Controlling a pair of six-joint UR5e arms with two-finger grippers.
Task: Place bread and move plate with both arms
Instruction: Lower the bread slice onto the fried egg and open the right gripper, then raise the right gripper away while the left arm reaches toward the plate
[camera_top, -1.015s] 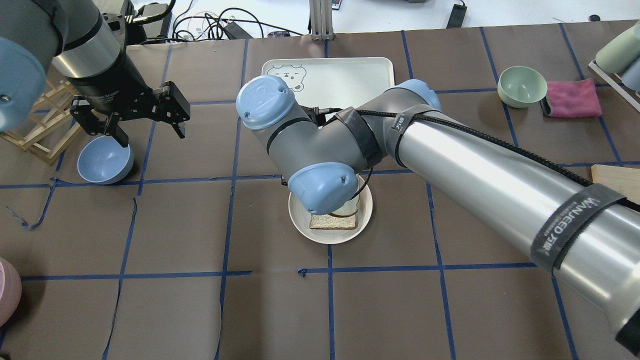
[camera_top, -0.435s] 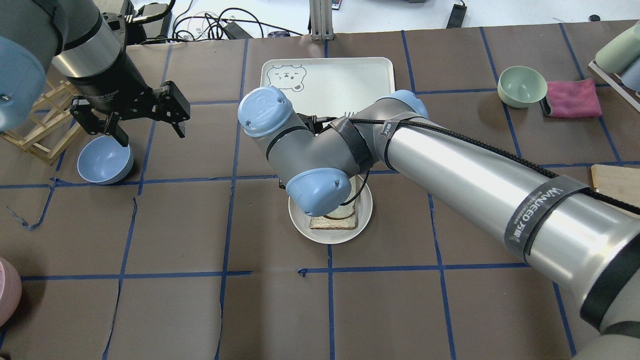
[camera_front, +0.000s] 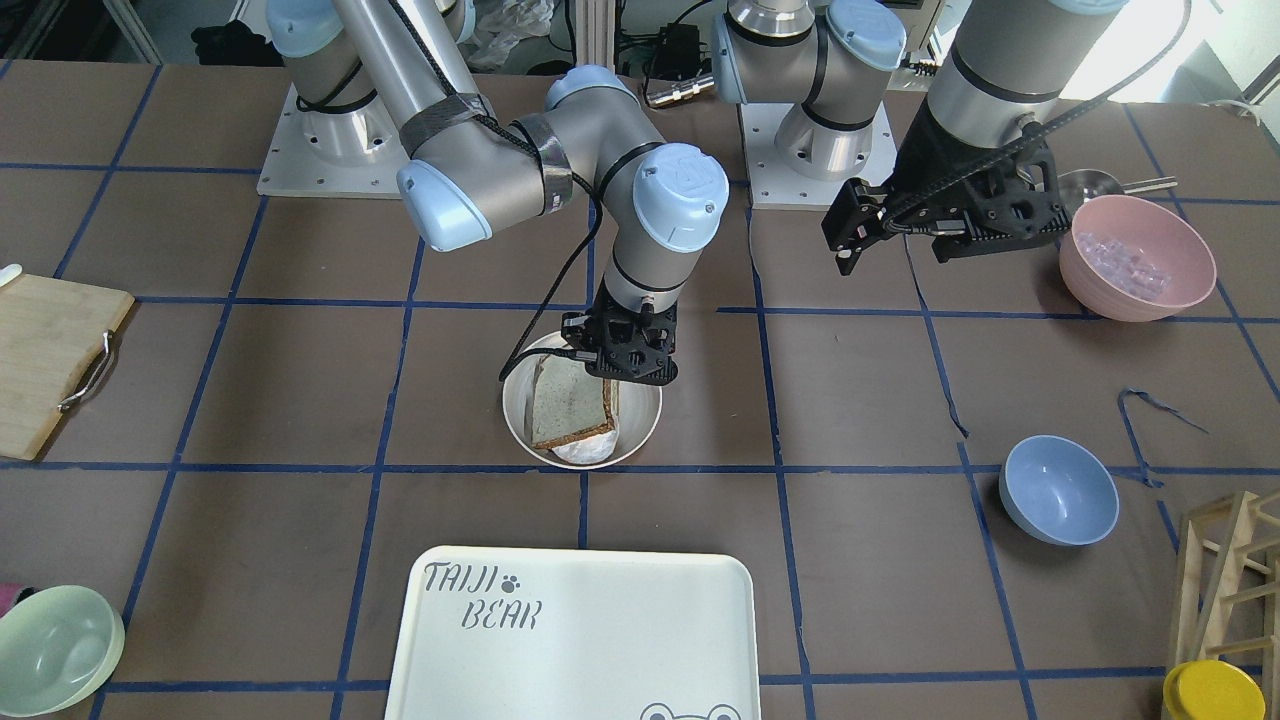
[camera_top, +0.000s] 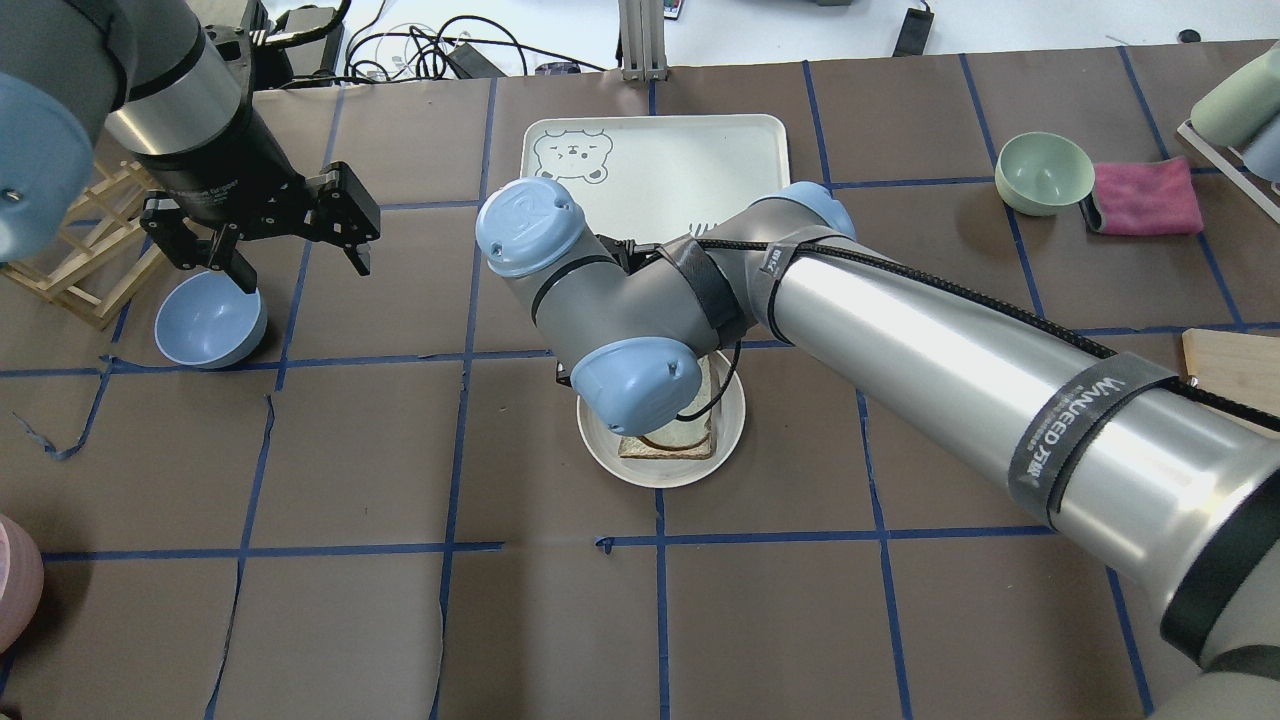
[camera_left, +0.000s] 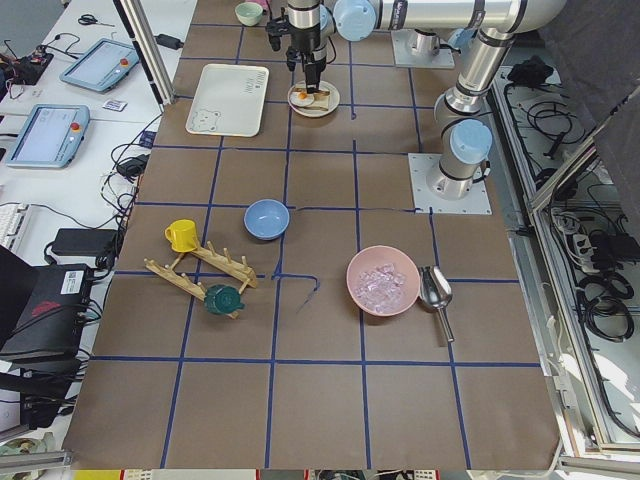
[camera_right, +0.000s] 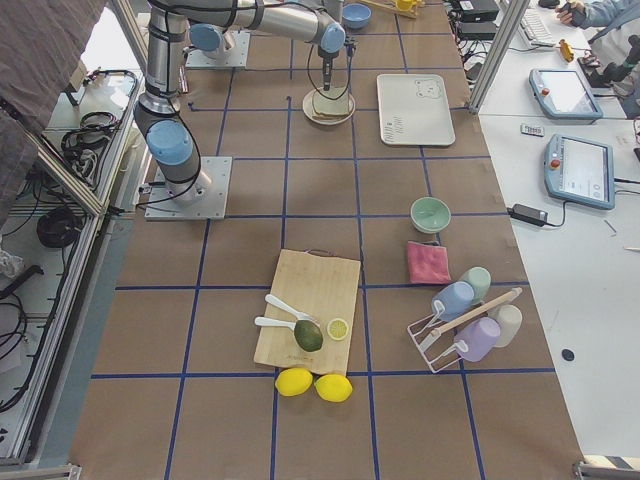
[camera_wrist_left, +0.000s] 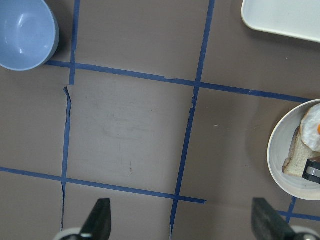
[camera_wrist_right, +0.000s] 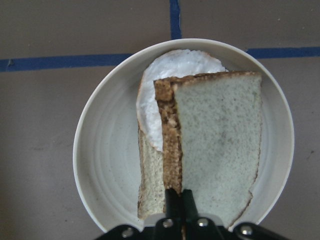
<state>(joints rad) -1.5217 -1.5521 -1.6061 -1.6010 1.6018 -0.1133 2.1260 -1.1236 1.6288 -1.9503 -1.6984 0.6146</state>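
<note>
1. Fingers of the right gripper (camera_wrist_right: 181, 197) were pinched close together on the dark crust edge of the bread (camera_wrist_right: 220, 145), so this gripper was grasping the slice.
2. The bread hung tilted rather than flat. Its brown crust side was turned one way and its speckled grey-white crumb face the other, all within the outline of the plate (camera_wrist_right: 107, 150).
3. Beneath it on the plate lay a fried egg (camera_wrist_right: 172, 75) on top of a paler slice (camera_wrist_right: 149, 180). Whether the bread's lower edge touched the egg could not be told.
4. The plate stood near the middle of the worktop, between the robot-side edge and the TAIJI BEAR tray (camera_front: 600, 640), which lay at the opposite long edge.
5. The left gripper (camera_top: 303, 275) was spread wide with nothing between its fingertips (camera_wrist_left: 100, 220). It hovered above bare brown paper toward the worktop's end on the robot's left, well apart from the plate.
6. A blue bowl (camera_top: 210, 322) sat on the paper near that gripper. In the left wrist view it lay off to one side, clear of both fingertips.
</note>
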